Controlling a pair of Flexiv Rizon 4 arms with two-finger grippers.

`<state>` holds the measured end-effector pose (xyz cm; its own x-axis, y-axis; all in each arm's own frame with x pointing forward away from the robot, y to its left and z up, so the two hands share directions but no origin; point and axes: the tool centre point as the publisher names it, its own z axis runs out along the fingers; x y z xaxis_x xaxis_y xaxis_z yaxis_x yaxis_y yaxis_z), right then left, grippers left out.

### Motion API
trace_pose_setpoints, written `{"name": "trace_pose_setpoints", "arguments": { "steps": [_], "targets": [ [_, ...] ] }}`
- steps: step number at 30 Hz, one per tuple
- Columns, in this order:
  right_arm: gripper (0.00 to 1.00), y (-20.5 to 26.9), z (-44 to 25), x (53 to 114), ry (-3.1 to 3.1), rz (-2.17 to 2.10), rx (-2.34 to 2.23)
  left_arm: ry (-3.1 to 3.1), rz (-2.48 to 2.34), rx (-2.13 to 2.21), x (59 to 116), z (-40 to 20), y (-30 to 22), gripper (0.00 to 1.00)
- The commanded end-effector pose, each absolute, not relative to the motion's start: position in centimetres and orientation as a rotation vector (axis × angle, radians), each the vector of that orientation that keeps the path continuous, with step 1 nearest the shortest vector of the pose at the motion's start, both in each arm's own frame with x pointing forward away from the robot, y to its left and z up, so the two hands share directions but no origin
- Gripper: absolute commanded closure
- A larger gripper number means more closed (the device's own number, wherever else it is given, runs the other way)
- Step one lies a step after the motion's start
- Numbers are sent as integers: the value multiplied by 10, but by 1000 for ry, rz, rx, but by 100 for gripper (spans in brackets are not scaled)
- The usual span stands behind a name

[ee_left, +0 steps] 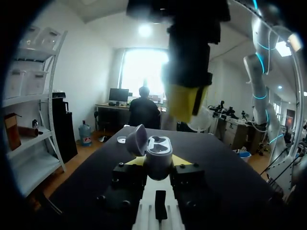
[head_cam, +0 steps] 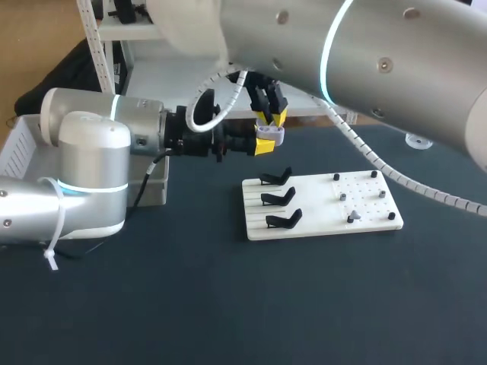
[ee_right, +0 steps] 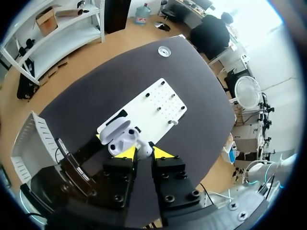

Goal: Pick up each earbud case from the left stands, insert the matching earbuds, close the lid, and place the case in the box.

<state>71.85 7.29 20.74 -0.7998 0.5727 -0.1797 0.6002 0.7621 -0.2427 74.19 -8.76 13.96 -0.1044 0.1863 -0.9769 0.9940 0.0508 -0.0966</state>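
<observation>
An open white earbud case [head_cam: 272,135] hangs above the table behind the white board [head_cam: 319,220]. My left gripper [head_cam: 264,144] is shut on it from the side. In the left wrist view the case [ee_left: 158,149] sits between the yellow tips with its lid [ee_left: 136,139] tipped back. My right gripper [head_cam: 272,118] comes straight down over the case and shows as a yellow block [ee_left: 188,100] just above it. In the right wrist view a small white earbud [ee_right: 143,149] is pinched in my right gripper [ee_right: 144,154], right beside the open case [ee_right: 120,136].
Three black stands [head_cam: 278,197] on the board's left part carry nothing. Small pegs and pieces [head_cam: 346,207] sit on its perforated right part. A pale box [head_cam: 19,148] stands at the table's left, behind my left arm. A small round disc [head_cam: 417,141] lies at the back right.
</observation>
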Motion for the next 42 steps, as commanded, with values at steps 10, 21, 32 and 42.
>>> {"name": "trace_pose_setpoints", "arguments": {
  "steps": [10,21,32,42],
  "targets": [
    [100,68,206,718,2837,-436,1151,1442,-1154,1263,741,139,-88,100],
    [100,72,202,722,2793,-354,1306,1442,-1154,1263,741,139,-88,100],
    [100,82,202,732,2785,-329,1303,1442,-1154,1263,741,139,-88,100],
    [100,82,199,731,2792,-324,1310,1442,-1154,1263,741,139,-88,100]
  ]
}}
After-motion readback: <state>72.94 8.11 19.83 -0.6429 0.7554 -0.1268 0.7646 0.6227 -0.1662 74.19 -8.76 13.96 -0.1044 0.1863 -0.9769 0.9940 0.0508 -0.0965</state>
